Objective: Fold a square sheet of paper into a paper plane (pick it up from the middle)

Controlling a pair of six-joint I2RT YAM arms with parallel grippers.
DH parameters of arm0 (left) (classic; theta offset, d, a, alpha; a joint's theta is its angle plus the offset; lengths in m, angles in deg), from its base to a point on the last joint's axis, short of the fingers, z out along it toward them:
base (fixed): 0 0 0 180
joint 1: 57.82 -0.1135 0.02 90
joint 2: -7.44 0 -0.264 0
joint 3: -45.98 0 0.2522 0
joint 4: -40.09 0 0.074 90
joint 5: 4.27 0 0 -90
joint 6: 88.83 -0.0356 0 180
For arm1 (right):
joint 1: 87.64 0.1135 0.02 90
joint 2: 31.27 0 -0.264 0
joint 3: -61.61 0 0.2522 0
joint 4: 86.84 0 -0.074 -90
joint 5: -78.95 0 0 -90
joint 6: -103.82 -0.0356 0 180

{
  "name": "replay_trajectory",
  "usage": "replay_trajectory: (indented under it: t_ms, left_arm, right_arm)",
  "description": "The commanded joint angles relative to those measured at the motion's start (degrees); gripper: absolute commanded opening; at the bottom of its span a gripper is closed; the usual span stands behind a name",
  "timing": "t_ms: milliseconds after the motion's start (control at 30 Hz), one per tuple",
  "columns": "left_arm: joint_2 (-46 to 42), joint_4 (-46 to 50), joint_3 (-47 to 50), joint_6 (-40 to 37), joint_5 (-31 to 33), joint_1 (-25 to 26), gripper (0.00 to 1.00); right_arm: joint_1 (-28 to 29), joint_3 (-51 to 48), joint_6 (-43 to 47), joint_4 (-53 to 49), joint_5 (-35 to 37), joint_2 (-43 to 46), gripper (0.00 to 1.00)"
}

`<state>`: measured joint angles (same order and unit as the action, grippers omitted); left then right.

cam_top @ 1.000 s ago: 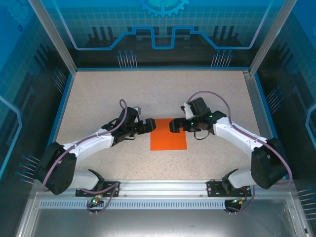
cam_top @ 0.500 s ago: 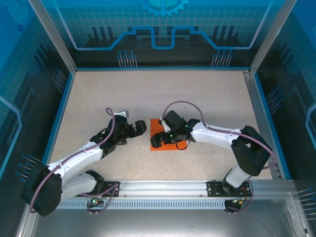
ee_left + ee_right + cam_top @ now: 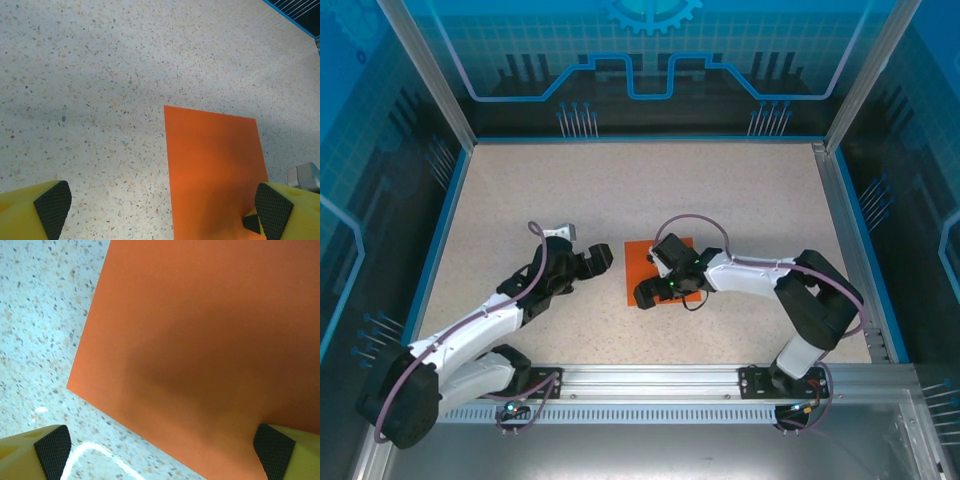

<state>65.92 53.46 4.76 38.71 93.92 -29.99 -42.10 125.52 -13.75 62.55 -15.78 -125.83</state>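
Right tool point(image 3: 648, 293) hides middle of sheet point(image 3: 638, 262).

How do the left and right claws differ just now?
The right gripper hangs over the bright orange square sheet of paper, at its near left corner; the left gripper is over bare speckled table beside it. The right arm is bent sharply at the elbow; the left arm is too. Both are open, holding nothing.
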Motion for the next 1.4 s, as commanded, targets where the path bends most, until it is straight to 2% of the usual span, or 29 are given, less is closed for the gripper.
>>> replay_trajectory:
  t_ms: [0, 133, 300, 433, 533, 600, 700, 767, 1000, 1200, 1367]
  left_arm:
    - [-0.82, -2.18, 1.01, -1.64, 1.11, -0.77, 0.98]
    - [-0.76, -4.51, 1.53, -1.13, 0.99, -0.76, 0.99]
    - [-0.39, -6.64, 1.61, 0.39, 1.84, -0.76, 0.98]
    - [0.61, -7.18, 1.46, 2.22, 3.7, -0.85, 0.99]
    - [1.41, -6.39, 0.64, 3.1, 4.6, -0.93, 0.98]
    - [2.12, -6.61, 0.4, 2.98, 4.81, -0.95, 0.99]
    - [3.02, -7.35, 0.13, 2.63, 4.82, -1.03, 0.98]
    - [3.23, -7.4, -0.08, 2.54, 4.75, -1.12, 0.99]
    - [3.03, -5.33, -0.14, 0.82, 4.19, -1.47, 0.99]
    - [2.88, -4.36, 0.87, -0.61, 3.01, -1.64, 0.98]
    - [2.1, -4.28, 1.83, -2.39, -0.98, -1.65, 0.99]
  right_arm:
    - [-2.19, -2.63, 5.85, -4.49, -0.17, 1.44, 0.99]
    - [-3.18, -1.73, 8.46, -5.65, -0.78, 3.06, 0.99]
    - [-2.61, -0.14, 6.97, -4.03, -2.47, 5.73, 0.99]
    - [-0.97, -0.07, 3.47, -1.27, 1.0, 8.2, 0.99]
    - [-0.28, 1.55, 0.99, -2.53, 7.72, 8.11, 0.99]
    - [-0.43, 2.86, -0.86, -4.26, 9.71, 6.82, 0.99]
    - [-0.6, 5.3, -0.47, -5.16, 4.01, 2.98, 1.0]
    - [0.33, 6.71, -1.49, -4.63, 3.48, 0.91, 0.99]
    - [0.72, 14.15, -7.16, -8.97, 8.5, -6.06, 0.98]
    - [0.69, 13.58, -9.99, -6.8, 6.51, -10.42, 0.98]
    - [0.69, 13.04, -15.32, -8.35, 9.38, -13.89, 0.97]
